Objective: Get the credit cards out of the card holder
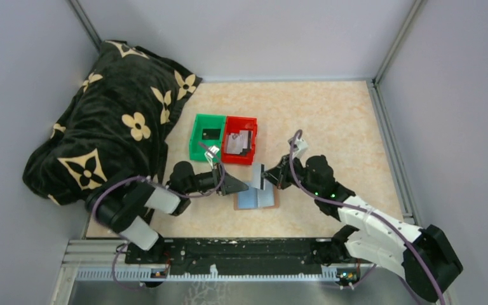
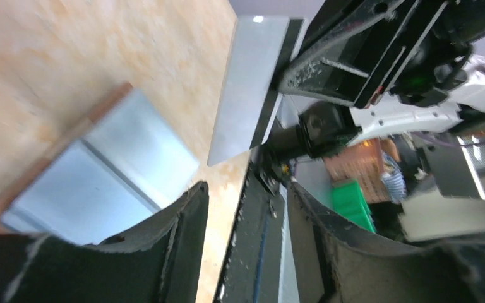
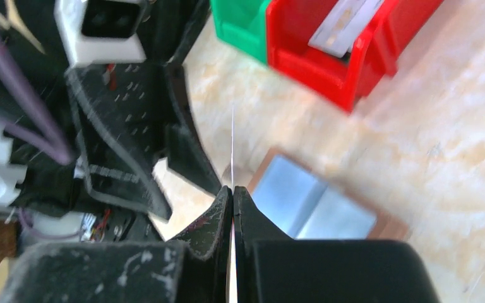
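Note:
The card holder [image 1: 256,199] lies open on the table, tan outside with pale blue-grey lining [image 2: 101,177], also visible in the right wrist view [image 3: 309,202]. Just above it a grey-silver credit card [image 1: 257,175] stands on edge in the air, with my right gripper [image 1: 265,176] shut on it. From the right wrist the card is a thin line [image 3: 232,145] rising out of the closed right gripper [image 3: 232,188]. My left gripper [image 2: 246,189] is open just left of the card [image 2: 246,88], with nothing between its fingers.
A green bin [image 1: 197,136] and a red bin [image 1: 254,127] stand side by side behind the card holder. The red bin holds grey cards [image 1: 239,143] and the green one a dark card [image 1: 211,133]. A black flowered blanket [image 1: 114,127] fills the back left.

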You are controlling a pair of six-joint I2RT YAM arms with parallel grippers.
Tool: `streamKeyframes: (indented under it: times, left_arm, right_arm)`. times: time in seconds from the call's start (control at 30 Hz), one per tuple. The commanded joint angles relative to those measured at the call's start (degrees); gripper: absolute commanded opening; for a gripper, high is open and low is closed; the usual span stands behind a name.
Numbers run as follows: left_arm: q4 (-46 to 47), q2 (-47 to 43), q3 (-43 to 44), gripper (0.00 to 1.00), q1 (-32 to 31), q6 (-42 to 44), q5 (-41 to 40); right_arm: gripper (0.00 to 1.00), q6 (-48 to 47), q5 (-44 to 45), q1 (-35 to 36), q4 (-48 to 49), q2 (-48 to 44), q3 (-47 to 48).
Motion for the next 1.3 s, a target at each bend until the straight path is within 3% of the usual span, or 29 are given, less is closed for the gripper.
streamKeyframes:
  times: [0.0,0.1,0.2,0.27,0.5,1.07,1.17,1.27]
  left_arm:
    - [-23.56,-14.86,-0.83,0.56,1.41,16.50,-7.47]
    - [-41.84,-26.81,0.23,0.60,1.37,24.66,-16.77]
    - [-51.36,-36.06,0.24,0.72,1.36,27.84,-25.50]
    - [-54.48,-40.15,-0.21,0.80,1.49,28.29,-28.86]
    - [-57.58,-45.52,-2.24,0.81,1.54,27.39,-31.54]
    - [-54.46,-42.22,-2.23,0.89,1.75,29.54,-30.36]
    - [-53.12,-41.17,-2.64,0.90,1.75,28.73,-29.56]
    - [-51.32,-40.29,-3.22,0.89,1.75,28.25,-29.04]
  right_arm:
    - [0.00,-5.02,5.92,0.15,-8.56,10.25,14.92]
    - [0.00,-5.70,8.99,0.13,-13.39,19.30,25.32]
    - [0.00,-5.80,11.54,0.01,-18.36,30.83,36.82]
    - [0.00,-5.21,11.45,-0.53,-22.64,38.20,45.30]
    - [0.00,-1.96,9.51,-1.06,-32.82,58.44,67.41]
    - [0.00,0.85,9.99,-1.18,-32.49,67.47,71.03]
    - [0.16,0.39,12.06,-1.14,-33.05,66.47,71.25]
    - [0.23,-0.76,14.43,-1.19,-33.39,63.74,70.11]
